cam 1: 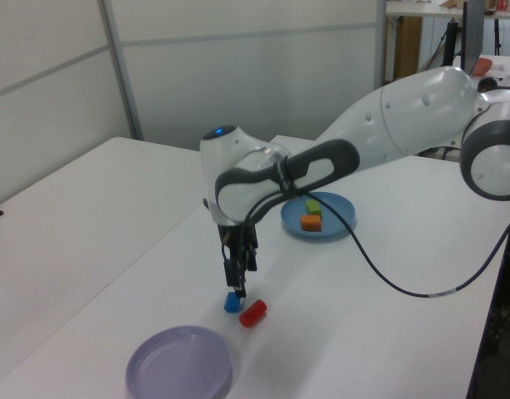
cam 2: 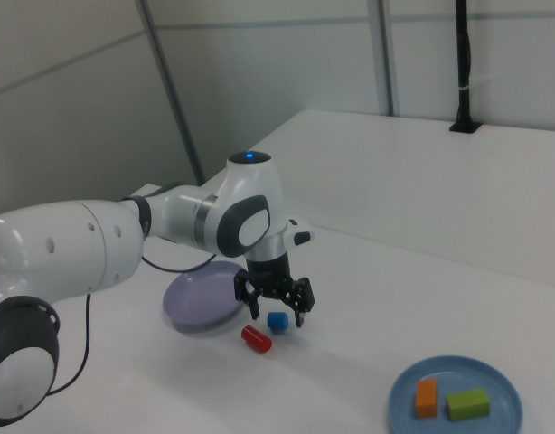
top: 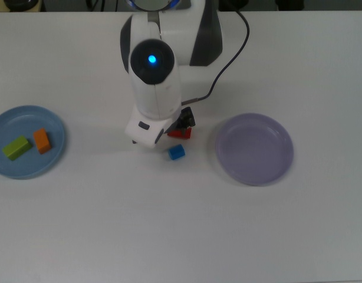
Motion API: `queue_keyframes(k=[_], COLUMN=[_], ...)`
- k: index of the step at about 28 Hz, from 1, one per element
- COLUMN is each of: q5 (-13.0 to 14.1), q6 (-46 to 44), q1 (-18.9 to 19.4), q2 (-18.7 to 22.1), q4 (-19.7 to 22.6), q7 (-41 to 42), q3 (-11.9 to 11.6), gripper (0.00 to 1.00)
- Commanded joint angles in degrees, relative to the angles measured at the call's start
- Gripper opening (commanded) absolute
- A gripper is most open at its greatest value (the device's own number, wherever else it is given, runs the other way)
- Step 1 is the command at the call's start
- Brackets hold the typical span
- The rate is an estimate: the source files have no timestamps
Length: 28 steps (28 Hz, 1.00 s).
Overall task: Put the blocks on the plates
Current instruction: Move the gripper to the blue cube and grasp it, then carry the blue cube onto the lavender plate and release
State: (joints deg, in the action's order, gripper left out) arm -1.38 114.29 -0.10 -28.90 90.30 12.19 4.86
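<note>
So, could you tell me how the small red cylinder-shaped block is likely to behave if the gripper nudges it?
The small red cylinder-shaped block lies on its side on the white table, so a sideways nudge would probably roll it. It looks solid and stiff, likely light. Rolling could knock the small blue cube close beside it.
</note>
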Motion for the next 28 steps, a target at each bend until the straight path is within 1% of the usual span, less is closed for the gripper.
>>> queue_keyframes(k=[1, 2, 4, 7, 11, 12, 13, 14, 15, 16, 18, 19, 20, 21, 25, 28], q5=[-4.2, -4.9, -5.2, -5.2, -5.2, -5.2, -5.3, -5.3, -5.3, -5.2, -5.3, -5.3, -5.3, -5.3, -5.3, -5.3], q6=[2.2, 2.7, 3.1, 3.3, 3.3, 3.3, 3.5, 3.6, 3.7, 3.7, 3.7, 3.9, 3.9, 3.9, 4.1, 5.9], q1=[1.7, 1.9, 2.0, 2.2, 3.4, 3.7, 3.9, 4.0, 4.1, 4.1, 4.1, 4.1, 4.1, 4.1, 4.0, 4.0], q2=[-1.9, -2.3, -2.5, -2.5, -2.4, -2.5, -2.5, -2.5, -2.5, -2.5, -2.5, -2.5, -2.5, -2.5, -2.6, -2.6], q4=[-0.2, -0.3, -0.3, -0.3, -0.6, -0.6, -0.6, -0.6, -0.6, -0.6, -0.6, -0.6, -0.6, -0.6, -0.6, -0.6], q7=[-2.5, -2.8, -2.8, -2.8, -2.8, -2.8, -2.8, -2.8, -2.8, -2.8, -2.8, -2.8, -2.8, -2.8, -2.7, -2.7], q3=[-0.6, -0.6, -0.7, -0.6, -0.7, -0.6, -0.6, -0.6, -0.6, -0.6, -0.6, -0.6, -0.6, -0.6, -0.7, -0.6], gripper=[1.0, 1.0, 1.0, 1.0, 1.0, 0.97, 0.87, 0.8, 0.66, 0.54, 0.42, 0.34, 0.3, 0.3, 0.3, 0.3])
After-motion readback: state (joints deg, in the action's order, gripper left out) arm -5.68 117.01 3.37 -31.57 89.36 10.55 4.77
